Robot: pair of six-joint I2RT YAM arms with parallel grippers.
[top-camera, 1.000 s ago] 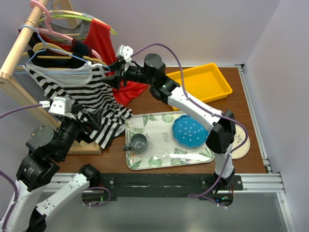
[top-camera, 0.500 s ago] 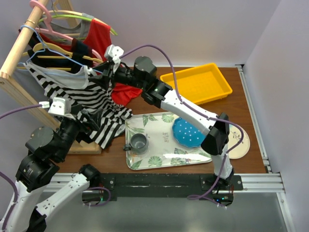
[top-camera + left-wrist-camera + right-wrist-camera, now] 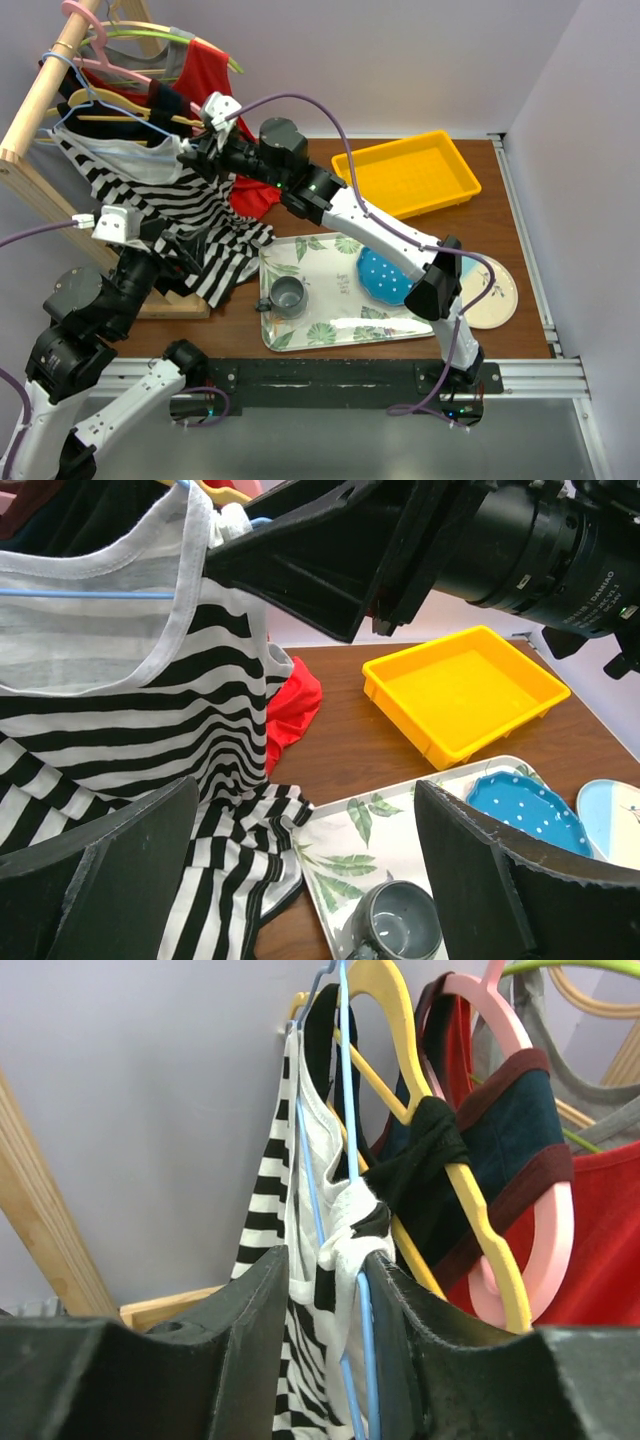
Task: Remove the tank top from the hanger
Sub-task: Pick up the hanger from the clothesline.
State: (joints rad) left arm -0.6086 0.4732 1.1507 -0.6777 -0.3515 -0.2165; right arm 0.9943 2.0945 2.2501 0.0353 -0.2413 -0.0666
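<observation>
Right gripper (image 3: pixel 325 1260), eleven o'clock overhead, straddles the tank top (image 3: pixel 265 1190) strap; whether it pinches yet, I cannot tell. Nothing is off the hanger (image 3: pixel 343 1080); removal remains.

tank top (image 3: pixel 120 730): black-white stripes | hanger (image 3: pixel 90 594): blue | bin (image 3: pixel 410 172): yellow | plate (image 3: pixel 385 280): blue, dotted

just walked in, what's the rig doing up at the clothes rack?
The right gripper is up at the wooden rack, jaws on either side of the striped tank top at its shoulder strap, where it sits on the blue hanger. The strap is bunched between them; whether it is firmly pinched is hard to tell. The left gripper hangs open in front of the top's lower half, holding nothing. The top is not yet off the hanger.
</observation>
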